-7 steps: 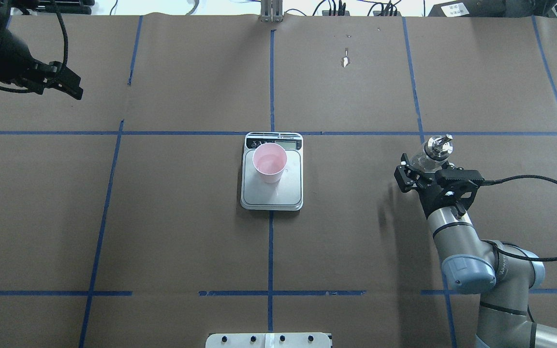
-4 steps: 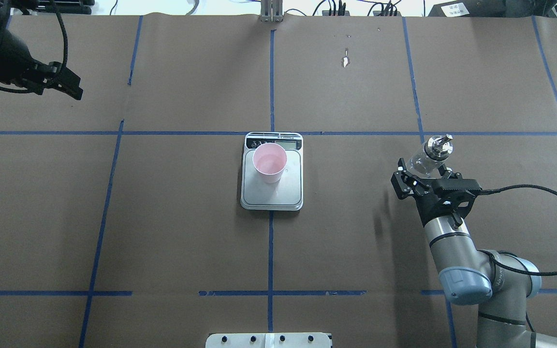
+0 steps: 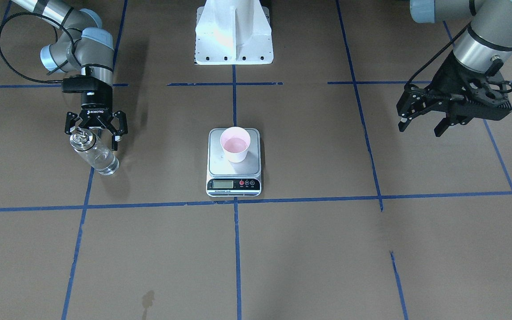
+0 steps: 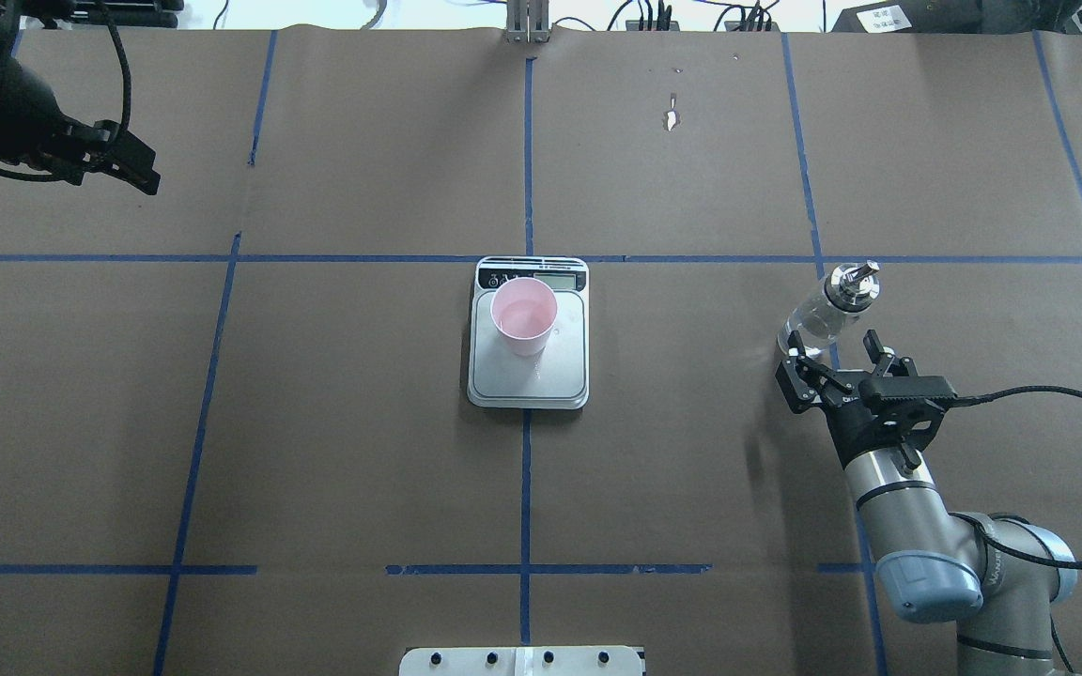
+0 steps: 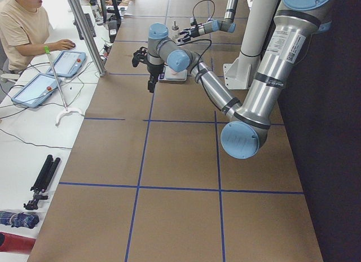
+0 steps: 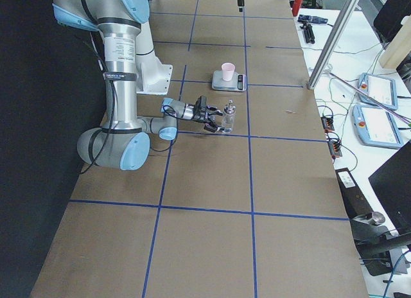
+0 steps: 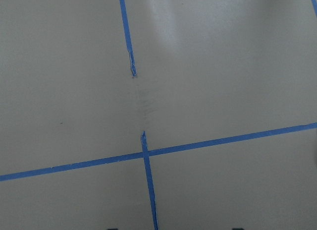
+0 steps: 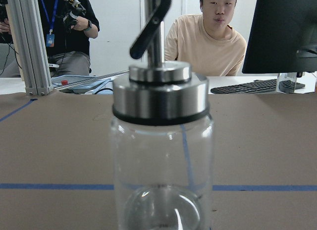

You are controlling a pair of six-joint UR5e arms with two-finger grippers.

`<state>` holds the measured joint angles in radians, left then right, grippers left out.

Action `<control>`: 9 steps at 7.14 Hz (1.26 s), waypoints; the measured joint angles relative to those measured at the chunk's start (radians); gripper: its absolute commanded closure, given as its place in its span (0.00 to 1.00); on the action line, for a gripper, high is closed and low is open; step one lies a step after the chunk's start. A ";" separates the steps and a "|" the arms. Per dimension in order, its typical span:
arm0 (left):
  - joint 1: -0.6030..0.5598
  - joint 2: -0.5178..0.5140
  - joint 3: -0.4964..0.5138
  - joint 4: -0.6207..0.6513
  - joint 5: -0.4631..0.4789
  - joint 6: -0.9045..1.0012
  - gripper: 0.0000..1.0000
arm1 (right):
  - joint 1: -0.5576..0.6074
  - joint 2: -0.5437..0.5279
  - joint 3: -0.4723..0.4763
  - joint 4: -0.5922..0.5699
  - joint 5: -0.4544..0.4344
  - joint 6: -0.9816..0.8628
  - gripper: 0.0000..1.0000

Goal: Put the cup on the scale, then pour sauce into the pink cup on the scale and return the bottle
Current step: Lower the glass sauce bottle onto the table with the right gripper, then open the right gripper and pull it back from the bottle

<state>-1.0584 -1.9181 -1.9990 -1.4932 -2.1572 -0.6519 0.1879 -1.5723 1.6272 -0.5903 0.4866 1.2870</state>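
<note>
The pale pink cup stands upright on the steel platform of the scale at the table's middle, also in the front view as cup on scale. The glass bottle stands upright on the table to the right, a low level of clear sauce in it. My right gripper is open just behind the bottle, on the robot's side, not touching it. The left gripper hovers open at the far left, holding nothing.
Blue tape lines divide the brown table cover. The white robot base sits at the near middle edge. People sit at desks beyond the table's far edge, with tablets and cables there.
My right gripper has drawn back from around the bottle toward the robot. The bottle stays standing where it was. The left arm, cup and scale have not moved.
</note>
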 measured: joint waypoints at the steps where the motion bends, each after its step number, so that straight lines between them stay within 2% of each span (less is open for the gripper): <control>1: 0.000 0.000 -0.001 0.001 0.000 0.000 0.18 | -0.017 -0.013 0.010 0.008 -0.009 0.000 0.00; 3: 0.000 0.002 -0.002 0.003 -0.001 0.000 0.18 | -0.050 -0.079 0.031 0.042 -0.016 -0.001 0.00; 6: 0.002 0.002 -0.002 0.003 -0.001 -0.007 0.18 | -0.083 -0.206 0.034 0.191 0.006 -0.017 0.00; 8: 0.003 0.001 -0.004 0.002 0.000 -0.020 0.18 | -0.085 -0.282 0.023 0.329 0.063 -0.099 0.00; 9: 0.003 0.002 -0.005 0.001 0.000 -0.020 0.18 | -0.069 -0.307 0.010 0.418 0.126 -0.166 0.00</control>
<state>-1.0551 -1.9162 -2.0041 -1.4925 -2.1570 -0.6723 0.1193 -1.8789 1.6375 -0.1723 0.6127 1.1215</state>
